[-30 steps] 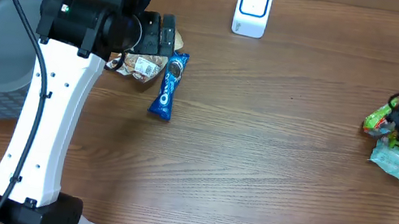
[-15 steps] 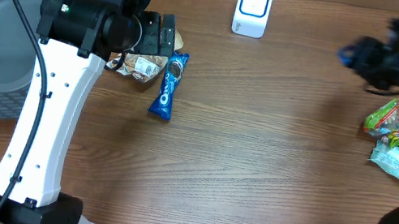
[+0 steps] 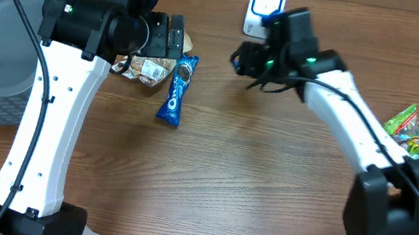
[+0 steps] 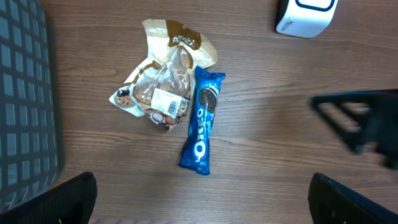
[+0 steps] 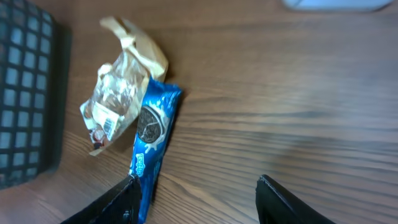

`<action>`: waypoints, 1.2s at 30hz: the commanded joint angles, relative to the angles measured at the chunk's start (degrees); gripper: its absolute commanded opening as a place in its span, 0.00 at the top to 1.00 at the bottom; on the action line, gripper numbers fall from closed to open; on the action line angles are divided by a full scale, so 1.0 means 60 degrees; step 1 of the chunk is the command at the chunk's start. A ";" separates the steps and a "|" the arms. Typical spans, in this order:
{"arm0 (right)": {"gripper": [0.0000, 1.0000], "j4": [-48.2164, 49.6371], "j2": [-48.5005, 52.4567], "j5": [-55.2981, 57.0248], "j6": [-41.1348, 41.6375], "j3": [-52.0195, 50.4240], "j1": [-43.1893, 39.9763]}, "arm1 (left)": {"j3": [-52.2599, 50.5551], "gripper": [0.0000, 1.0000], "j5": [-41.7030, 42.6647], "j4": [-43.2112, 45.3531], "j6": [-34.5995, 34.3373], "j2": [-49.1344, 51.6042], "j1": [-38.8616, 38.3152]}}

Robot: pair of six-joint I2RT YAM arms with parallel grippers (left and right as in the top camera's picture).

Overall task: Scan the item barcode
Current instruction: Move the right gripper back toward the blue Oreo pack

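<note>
Overhead: Oreo pack [image 3: 177,90] flat on desk [image 3: 266,188], left of scanner [image 3: 265,9] and toward robot; long axis runs near-far. Right jaws between scanner and pack. Left jaws further left of scanner, over pack's far end, so nearer.
Left wrist: left jaws fully spread, empty; pack centred ahead.
Right wrist: right jaws half open, empty; pack left of midline, lengthwise across jaw span.

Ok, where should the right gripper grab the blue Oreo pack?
Come from above and pinch the Oreo pack across its narrow width, near the end away from the clear snack bag: it lies flat, its other end against that bag.
</note>
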 commanded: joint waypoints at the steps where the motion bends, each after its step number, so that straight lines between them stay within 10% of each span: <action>1: 0.40 0.0317 0.0277 0.0277 0.0470 0.0117 0.0215 | 0.0015 0.00 0.0033 0.0036 -0.0087 0.0080 0.0015; 36: 0.43 0.2543 0.2335 0.0645 0.1249 0.0117 0.1953 | -0.1676 0.11 -0.0135 0.0153 -0.0291 0.0758 0.1945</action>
